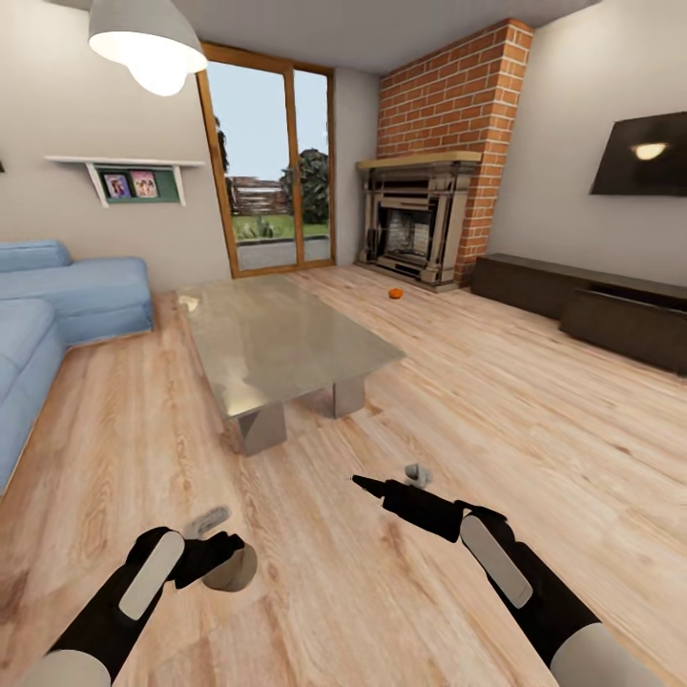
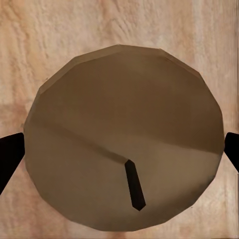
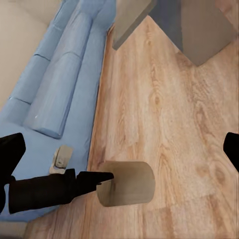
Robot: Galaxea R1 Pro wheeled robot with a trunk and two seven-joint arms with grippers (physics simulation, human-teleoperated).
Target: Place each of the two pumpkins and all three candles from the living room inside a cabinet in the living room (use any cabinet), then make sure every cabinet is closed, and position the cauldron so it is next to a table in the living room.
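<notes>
your room first: the long dark cabinet (image 1: 611, 307) sits along the right wall under the tv (image 1: 641, 156), well apart from you, and its fronts look shut from here, so plan on getting one open before anything can go in. the glossy grey tabletop (image 1: 286, 339) lies ahead between you and the fireplace (image 1: 415, 224), with one pumpkin (image 1: 395, 293) on the floor (image 1: 496, 410) near the hearth.

your left hand (image 1: 224, 553) is the one at work. its arm reaches forward and low, angled down at the floor, and the candle (image 2: 124, 137) is right at its tips; the left wrist view looks straight onto the candle's top and wick, with a dark finger (image 2: 10, 154) at each side edge. i judge it clamped on the candle, though actual contact is hard to confirm. keep the squeeze centred on that round body, lift straight before you drive, and carry it low so it can't roll out.

your right hand (image 1: 363, 482) stretches forward from a raised forearm. its fingers (image 3: 234, 149) stand apart, holding nothing. the small grey thing (image 1: 417, 472) just beyond it is part of my own right wrist.
</notes>
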